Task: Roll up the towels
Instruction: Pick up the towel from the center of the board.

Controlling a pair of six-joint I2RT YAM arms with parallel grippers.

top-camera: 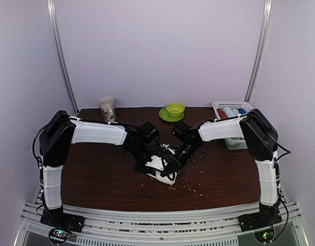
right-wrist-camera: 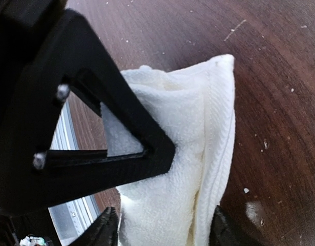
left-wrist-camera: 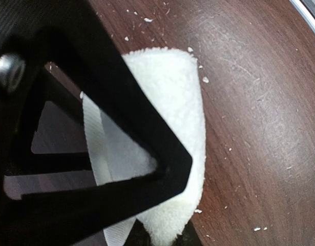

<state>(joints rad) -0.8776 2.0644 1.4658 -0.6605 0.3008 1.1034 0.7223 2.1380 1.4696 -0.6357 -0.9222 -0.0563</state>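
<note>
Tabletop [top-camera: 96,174] of dark brown wood grain carries everything, and both arms reach in to meet near its middle. Between the two pincers lies the cream-white towel [top-camera: 166,177], bunched into a short, thick bundle. From above it is only a pale patch under the black fingers. The left pincer [top-camera: 158,165] meets it from the left and the right pincer [top-camera: 172,160] from the right, their tips close together over the cloth.

The left wrist view gives the towel [left-wrist-camera: 172,102] as fluffy terry folded into a rounded, tapering shape, with a flat woven hem band along one edge. At the bottom edge the left pincer [left-wrist-camera: 165,240] has its jaws drawn close, nipping the narrow end. A black triangular frame [left-wrist-camera: 96,61] crosses in front of the cloth.

The right wrist view shows layers instead: the towel [right-wrist-camera: 198,133] has a ribbed hem down one side and a corner pointing away from the right pincer [right-wrist-camera: 162,231]. Its jaws stand apart, one on each side of the bundle.

Only the overhead view takes in what lies beyond the pincers:
- a white basket [top-camera: 218,105] of towel rolls [top-camera: 231,111] past the right one
- a green bowl [top-camera: 174,108] on a saucer [top-camera: 165,116] between them
- a mug [top-camera: 107,108] past the left

White specks [top-camera: 190,188] dot the wood around the pincers.
</note>
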